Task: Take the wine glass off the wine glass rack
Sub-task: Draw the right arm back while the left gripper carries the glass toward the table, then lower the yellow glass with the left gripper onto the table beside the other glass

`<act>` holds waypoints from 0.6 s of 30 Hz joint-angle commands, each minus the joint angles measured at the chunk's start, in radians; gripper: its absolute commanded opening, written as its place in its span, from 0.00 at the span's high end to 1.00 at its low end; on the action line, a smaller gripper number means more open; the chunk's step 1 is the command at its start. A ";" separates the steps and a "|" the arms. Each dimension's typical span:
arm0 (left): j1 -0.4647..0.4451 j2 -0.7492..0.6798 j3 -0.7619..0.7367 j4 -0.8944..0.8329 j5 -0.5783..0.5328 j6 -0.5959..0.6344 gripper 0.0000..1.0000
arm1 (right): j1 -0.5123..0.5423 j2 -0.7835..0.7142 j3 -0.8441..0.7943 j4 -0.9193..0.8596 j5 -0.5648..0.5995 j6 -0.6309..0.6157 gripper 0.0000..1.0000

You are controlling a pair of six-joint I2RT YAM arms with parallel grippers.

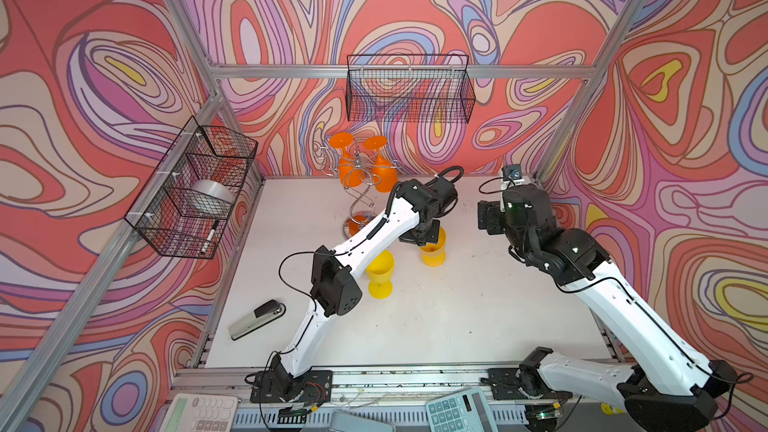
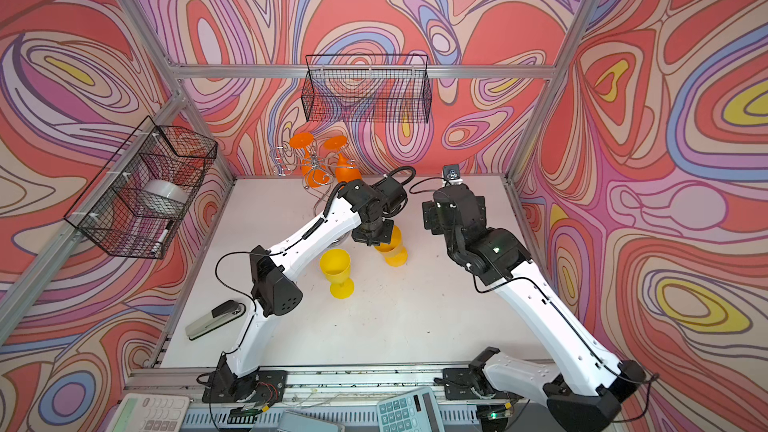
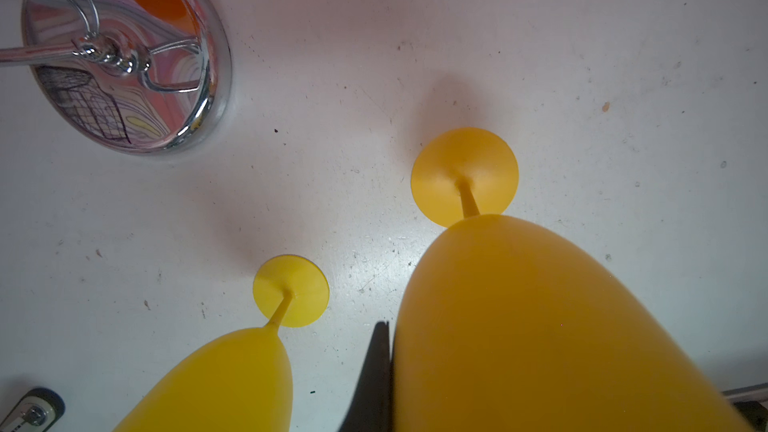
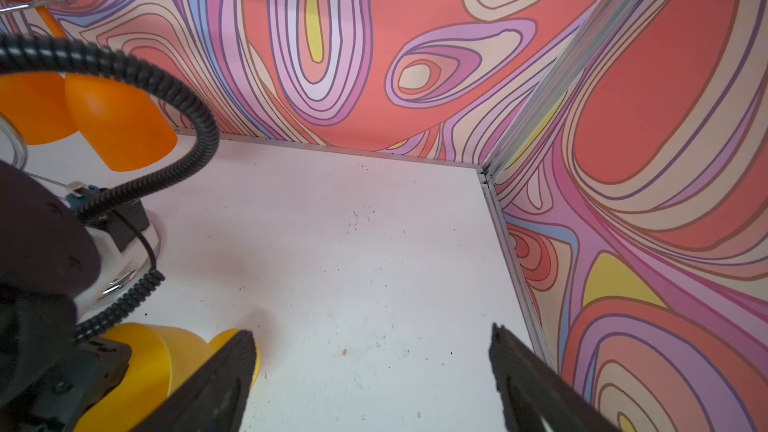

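1. Closest to my left wrist camera is the yellow wine glass (image 3: 540, 326) I am carrying. My left gripper (image 1: 420, 238) is clamped on the bowl's rim wall. One black finger (image 3: 374, 371) shows outside the bowl; the other is hidden, presumably inside.
2. The glass is off the rack and upright, with its foot (image 3: 464, 176) low over the table (image 3: 623, 76). I cannot tell whether the foot touches. Letting go before it does could make the glass drop and tip.
3. I judge a pinch on a thin, smooth wall to be weak, so a quick wrist move could swing the glass or slip it free.
4. A second yellow wine glass (image 3: 232, 380) stands just beside the carried one. A sideways drift of my fingers or bowl would knock it over.
5. The wine glass rack (image 1: 358, 193) stands near, and my left forearm passes close by its stem in both top views. A careless pull-back could jolt it and shake the two orange wine glasses (image 1: 348, 170) off their hooks.
6. My right gripper (image 4: 374, 376) hangs well apart with its fingers (image 4: 216, 388) spread wide and empty. It is little risk unless it reaches in.
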 commanded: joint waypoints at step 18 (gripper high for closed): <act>0.053 -0.003 -0.027 -0.109 -0.091 0.206 0.98 | -0.029 -0.013 -0.031 0.006 -0.078 0.048 0.07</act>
